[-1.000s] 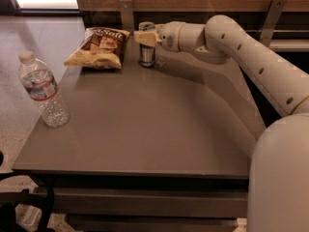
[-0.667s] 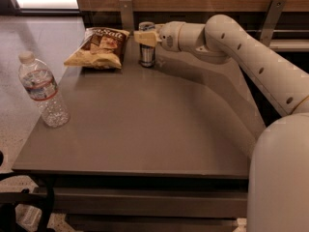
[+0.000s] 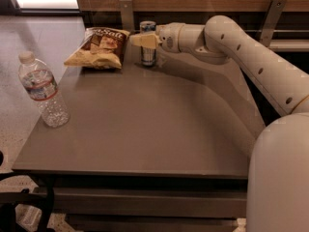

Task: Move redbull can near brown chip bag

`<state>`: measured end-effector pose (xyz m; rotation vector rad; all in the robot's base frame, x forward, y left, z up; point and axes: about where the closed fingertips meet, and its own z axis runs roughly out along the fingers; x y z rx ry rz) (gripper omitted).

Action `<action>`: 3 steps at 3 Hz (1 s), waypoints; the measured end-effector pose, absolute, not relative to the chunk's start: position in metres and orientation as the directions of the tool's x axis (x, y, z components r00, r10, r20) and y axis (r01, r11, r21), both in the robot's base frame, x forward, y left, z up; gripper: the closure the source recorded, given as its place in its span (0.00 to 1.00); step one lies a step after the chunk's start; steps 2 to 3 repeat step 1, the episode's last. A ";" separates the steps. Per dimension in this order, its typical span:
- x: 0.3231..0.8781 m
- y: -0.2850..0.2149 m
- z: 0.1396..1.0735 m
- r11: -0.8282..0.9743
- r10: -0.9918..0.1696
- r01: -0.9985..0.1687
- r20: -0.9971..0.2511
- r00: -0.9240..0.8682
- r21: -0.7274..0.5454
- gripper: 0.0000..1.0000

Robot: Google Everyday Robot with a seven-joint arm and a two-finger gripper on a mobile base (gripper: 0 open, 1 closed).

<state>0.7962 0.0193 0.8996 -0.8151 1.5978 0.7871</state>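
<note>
The redbull can (image 3: 148,52), slim and silver with blue panels, stands upright on the table at the back, just right of the brown chip bag (image 3: 99,46). The bag lies flat at the back left, its dark top with white lettering facing away and its tan part toward me. My gripper (image 3: 143,40) reaches in from the right at the level of the can's upper half and overlaps it in the camera view. The white arm (image 3: 241,52) stretches from the right edge to the can.
A clear plastic water bottle (image 3: 43,91) stands near the left edge of the grey table (image 3: 145,129). A wooden wall with metal brackets (image 3: 126,11) runs behind the table. The robot's white body (image 3: 280,178) fills the lower right.
</note>
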 end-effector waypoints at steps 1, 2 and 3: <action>0.796 0.021 0.899 0.537 -0.096 -0.841 -0.986 -0.140 0.067 0.00; 0.796 0.021 0.899 0.537 -0.096 -0.841 -0.986 -0.140 0.067 0.00; 0.796 0.021 0.899 0.537 -0.096 -0.841 -0.986 -0.140 0.067 0.00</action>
